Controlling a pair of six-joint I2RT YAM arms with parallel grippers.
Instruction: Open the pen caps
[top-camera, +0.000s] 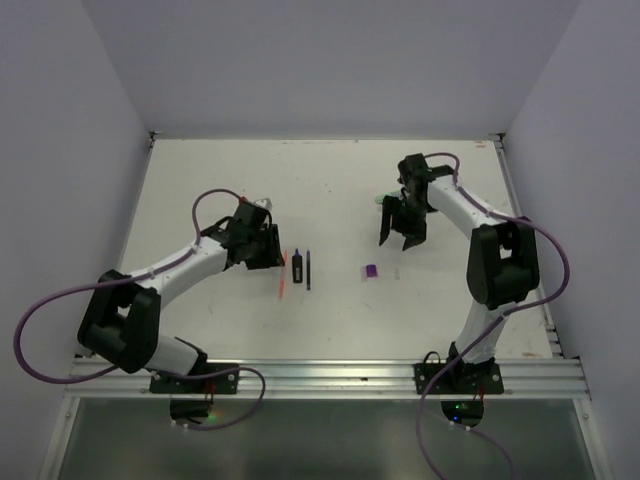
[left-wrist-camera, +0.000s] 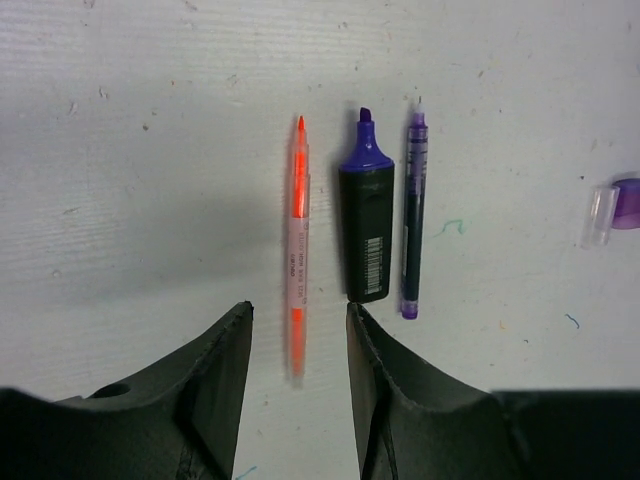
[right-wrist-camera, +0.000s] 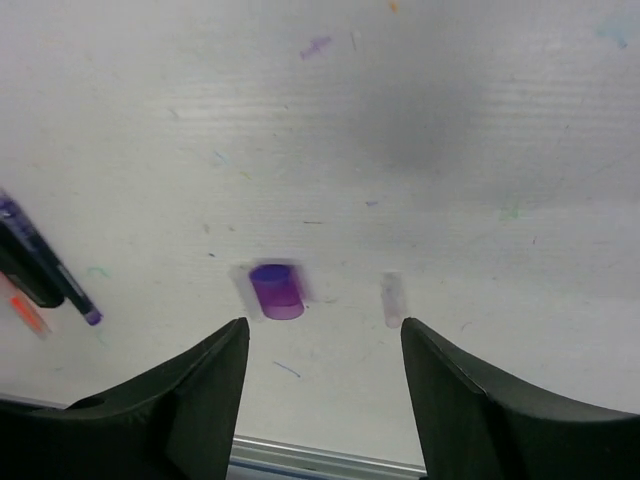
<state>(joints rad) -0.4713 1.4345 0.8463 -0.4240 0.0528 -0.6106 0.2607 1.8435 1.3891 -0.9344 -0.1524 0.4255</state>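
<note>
pens (top-camera: 297, 268) lie uncapped in a row on the white bench (top-camera: 200, 180): thin orange pen (left-wrist-camera: 297, 250), stubby black highlighter (left-wrist-camera: 365, 230) with purple tip, slim purple pen (left-wrist-camera: 413, 215). well to their right, just beside each other, lie a tiny purple cap (right-wrist-camera: 276, 291) and a clear cap (right-wrist-camera: 392, 300). left jaws stand open, the orange pen's end showing between them; right jaws open, empty, near the caps.

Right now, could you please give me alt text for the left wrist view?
Three uncapped pens lie parallel on a white table: orange pen, black highlighter, purple pen. The open left gripper frames the orange pen's near end.
</note>
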